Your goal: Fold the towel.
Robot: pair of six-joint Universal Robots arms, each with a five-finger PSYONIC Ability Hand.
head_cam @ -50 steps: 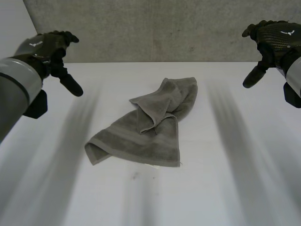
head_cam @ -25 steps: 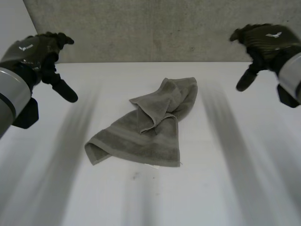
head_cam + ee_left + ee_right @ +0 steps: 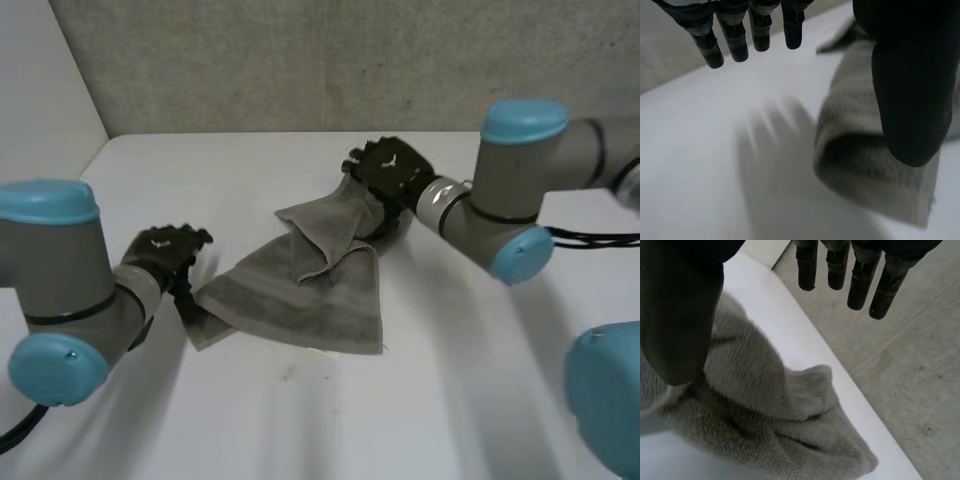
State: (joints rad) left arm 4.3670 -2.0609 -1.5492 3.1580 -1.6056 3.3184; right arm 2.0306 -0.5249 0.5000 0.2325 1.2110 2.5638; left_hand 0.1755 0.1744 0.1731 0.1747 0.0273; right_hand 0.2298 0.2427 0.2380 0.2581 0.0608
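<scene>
while the towel (image 3: 300, 295) lies crumpled on the table (image 3: 450, 400), left hand (image 3: 165, 255) and right hand (image 3: 392, 172) sit at its opposite ends, fingers spread, gripping nothing. no fold made yet.

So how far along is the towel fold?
Nothing is folded yet: the towel lies crumpled on the table. In hand: the left hand is at its near corner, the right hand at its far end, both open, gripping nothing. Left to do: grasp, spread it flat, then fold.
</scene>
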